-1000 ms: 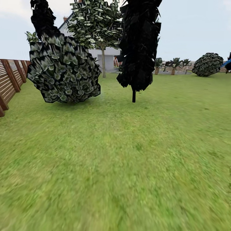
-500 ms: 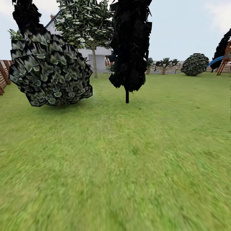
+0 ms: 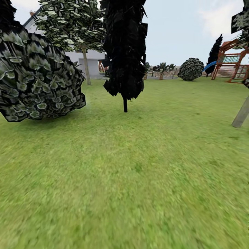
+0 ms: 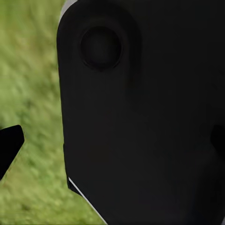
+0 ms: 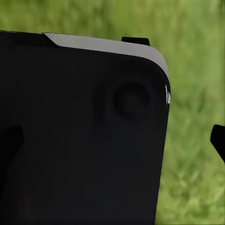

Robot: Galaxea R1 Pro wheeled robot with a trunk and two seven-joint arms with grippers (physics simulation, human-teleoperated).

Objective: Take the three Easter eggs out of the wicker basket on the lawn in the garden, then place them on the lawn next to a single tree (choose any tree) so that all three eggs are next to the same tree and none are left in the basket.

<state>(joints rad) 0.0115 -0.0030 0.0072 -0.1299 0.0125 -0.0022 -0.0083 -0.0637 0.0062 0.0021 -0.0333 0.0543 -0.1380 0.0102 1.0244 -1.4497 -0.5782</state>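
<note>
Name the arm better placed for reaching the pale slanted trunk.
Right, tentatively: the pale trunk stands at the head view's right edge, on that arm's side, and fairly near on the lawn. The wrist views settle nothing more.

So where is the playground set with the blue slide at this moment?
In the head view the playground set stands far away at the upper right, at the far edge of the lawn, just right of a round dark bush.

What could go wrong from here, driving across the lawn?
1. The big leafy bush and the dark thin-trunked tree stand close ahead; the base may clip them.
2. A leaning pale trunk sits at the right edge, easy to sideswipe.
3. Dark robot body blocks most of both wrist views, so gripper state is unclear.
</note>
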